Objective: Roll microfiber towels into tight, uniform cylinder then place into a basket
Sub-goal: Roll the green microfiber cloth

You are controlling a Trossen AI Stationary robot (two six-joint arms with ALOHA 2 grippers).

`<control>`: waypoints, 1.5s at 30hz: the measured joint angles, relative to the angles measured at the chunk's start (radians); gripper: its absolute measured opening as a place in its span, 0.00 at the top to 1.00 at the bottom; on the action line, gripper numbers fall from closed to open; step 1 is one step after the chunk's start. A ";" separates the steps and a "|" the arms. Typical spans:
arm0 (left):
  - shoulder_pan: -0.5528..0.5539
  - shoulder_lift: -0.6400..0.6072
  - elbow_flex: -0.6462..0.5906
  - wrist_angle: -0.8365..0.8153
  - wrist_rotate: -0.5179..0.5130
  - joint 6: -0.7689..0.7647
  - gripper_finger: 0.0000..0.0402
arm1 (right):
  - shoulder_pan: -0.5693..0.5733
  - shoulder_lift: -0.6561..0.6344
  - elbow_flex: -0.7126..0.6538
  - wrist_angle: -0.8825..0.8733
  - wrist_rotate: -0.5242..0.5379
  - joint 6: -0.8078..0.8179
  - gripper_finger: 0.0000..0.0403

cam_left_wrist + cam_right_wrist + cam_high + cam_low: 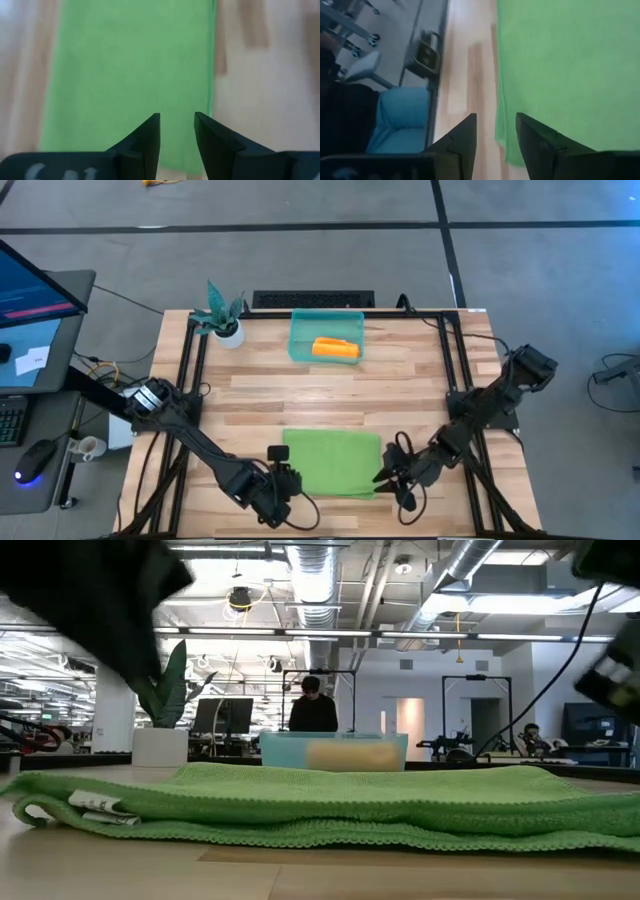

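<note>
A lime green microfiber towel (330, 462) lies folded flat near the table's front edge; in the low view its layers (330, 805) rest on one another on the wood. My left gripper (290, 468) stands open at the towel's left edge, just above the cloth (125, 65). My right gripper (385, 475) stands open at the towel's right front corner (560, 75). Nothing sits between either pair of fingers. An orange-yellow towel (335, 348) lies rolled inside the teal basket (300, 330) at the far middle.
A small white pot with a teal plant (225, 325) stands at the far left of the table. Bare wood lies between the basket and the green towel. A monitor and a desk stand off the table's left side. A person (313, 705) stands in the room beyond.
</note>
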 joint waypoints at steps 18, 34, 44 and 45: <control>0.094 0.006 -0.091 0.133 -0.194 -0.068 0.83 | -0.206 -0.263 0.000 -0.091 0.042 -0.309 0.73; 0.259 -0.031 -0.127 0.091 0.028 0.018 1.00 | -0.311 -0.499 0.001 -0.119 0.045 -0.529 0.73; 0.288 0.010 -0.211 0.178 0.103 0.016 1.00 | -0.281 -0.453 -0.001 -0.142 0.045 -0.544 0.73; 0.288 0.008 -0.222 0.178 0.102 0.011 1.00 | -0.281 -0.442 0.000 -0.133 0.045 -0.544 0.73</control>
